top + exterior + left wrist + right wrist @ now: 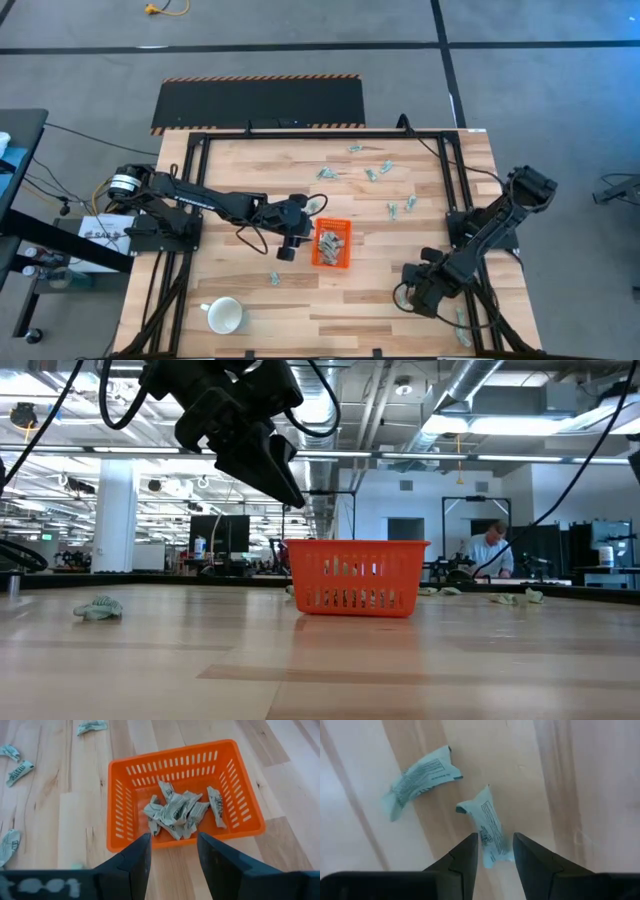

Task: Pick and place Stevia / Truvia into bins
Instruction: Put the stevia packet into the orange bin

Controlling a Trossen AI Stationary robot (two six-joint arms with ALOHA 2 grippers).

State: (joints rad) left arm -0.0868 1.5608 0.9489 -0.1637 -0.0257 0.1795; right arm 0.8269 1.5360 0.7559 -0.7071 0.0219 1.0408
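The orange bin (332, 243) (355, 575) (235, 775) stands mid-table with several green-and-white sachets (175, 810) heaped inside. My left gripper (297, 228) (172, 852) hangs open and empty above the table just left of the bin, its fingers slanting down (285, 485) toward the bin. My right gripper (412, 285) (495, 852) is low over the table's near right part, open, with one finger on either side of the end of a sachet (489, 822) lying flat. A second sachet (417, 777) lies beside it. More sachets are scattered toward the far edge (372, 172), (400, 208). My right gripper comes from above with its fingers (465, 855) across the sachet's end (492, 847), which lies flat on the wood between them. Whether they touch it, I cannot tell.
A white mug (225, 316) lies near the table's near left corner. Loose sachets lie left of the bin (275, 278) (98, 608) and at the near right edge (462, 325). A black frame (445, 150) borders the table. A person (492, 550) sits far behind.
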